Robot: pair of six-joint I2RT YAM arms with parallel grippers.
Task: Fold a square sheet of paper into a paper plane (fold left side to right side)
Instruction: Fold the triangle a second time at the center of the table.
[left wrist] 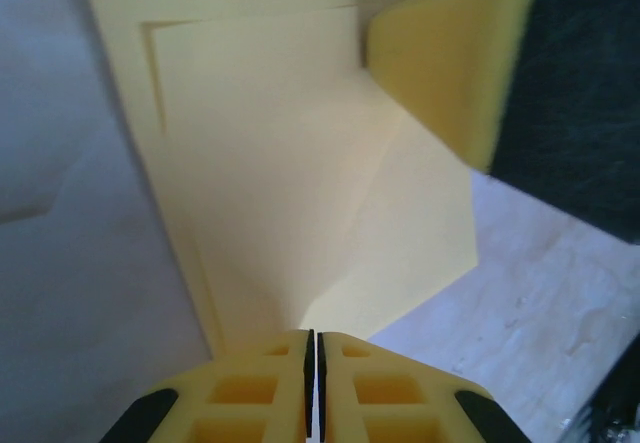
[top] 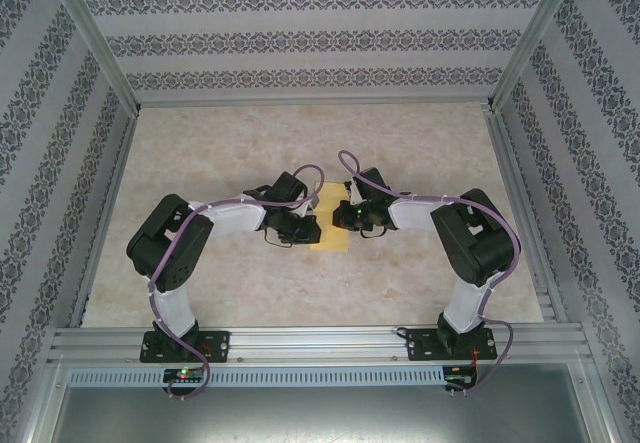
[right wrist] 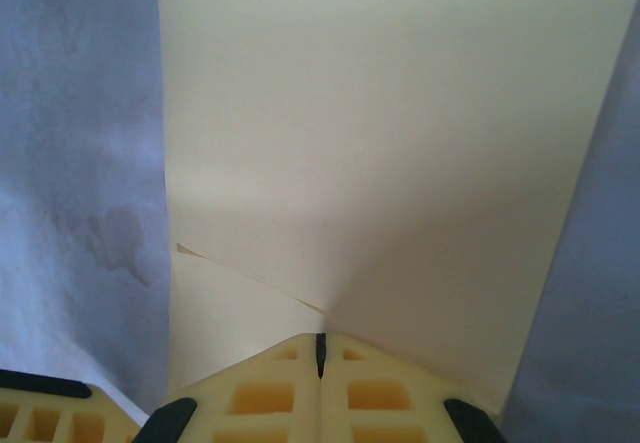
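- We see the yellow paper sheet point(top: 328, 241) lying mid-bench point(top: 450, 153), between both tools.
- The left tool point(left wrist: 312, 338) is clenched on the sheet's creased near end.
- The right tool point(right wrist: 320, 343) pinches the opposite side.

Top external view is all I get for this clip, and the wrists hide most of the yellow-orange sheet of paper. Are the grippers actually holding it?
Observer: Left wrist view: the left gripper is shut, with the thin yellow-orange sheet of paper running into its fingertip seam.
Reviewer: And the right one?
Observer: The right gripper is shut too, creases fanning out from its tips.
Reviewer: Any folds already made?
Observer: Yes, the left wrist view shows overlapping layers with a stepped edge.
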